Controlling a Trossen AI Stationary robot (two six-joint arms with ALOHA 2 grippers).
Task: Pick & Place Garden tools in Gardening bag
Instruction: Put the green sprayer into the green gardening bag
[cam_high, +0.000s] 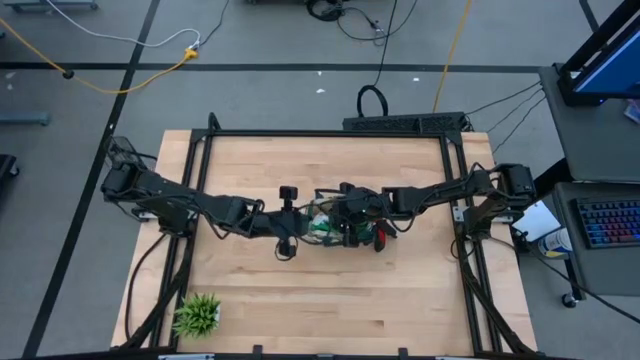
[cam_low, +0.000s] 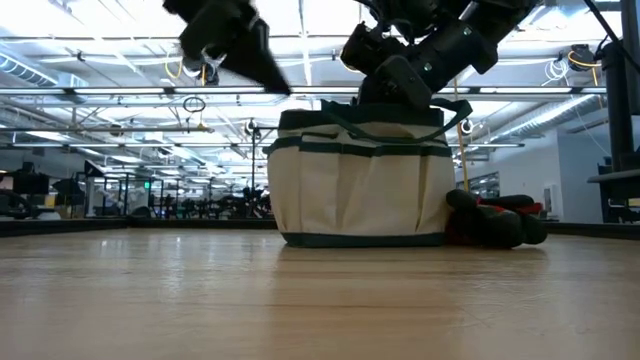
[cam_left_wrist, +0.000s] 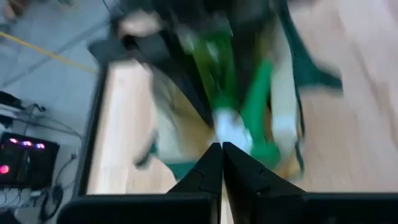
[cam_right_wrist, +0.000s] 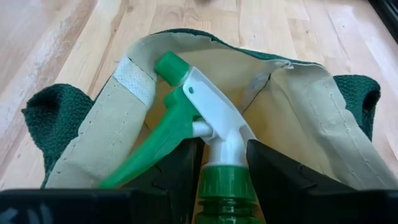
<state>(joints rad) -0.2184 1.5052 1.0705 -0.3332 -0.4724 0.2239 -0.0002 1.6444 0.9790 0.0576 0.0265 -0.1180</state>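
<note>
The cream gardening bag (cam_low: 360, 185) with dark green trim stands upright on the table's middle, its mouth open (cam_right_wrist: 311, 112). My right gripper (cam_right_wrist: 224, 155) is over the mouth, shut on a green spray bottle (cam_right_wrist: 205, 106) with a white head. My left gripper (cam_left_wrist: 221, 149) hangs shut and empty just left of the bag, above its rim (cam_low: 270, 75). Red-and-black gloves (cam_low: 495, 220) lie on the table against the bag's right side. The two grippers hide most of the bag in the high view. My right gripper pinches the spray bottle's neck (cam_right_wrist: 225, 177), at the green collar just under the white head, between its two fingers. The fingers come slanting down from the table's right. The bottle's head and trigger stand up in the bag's open mouth; its body is hidden below the fingers.
A small potted green plant (cam_high: 197, 315) stands near the table's front left corner. Bare wood lies in front of the bag and along the far side. A dark metal frame (cam_high: 200, 140) runs around the tabletop.
</note>
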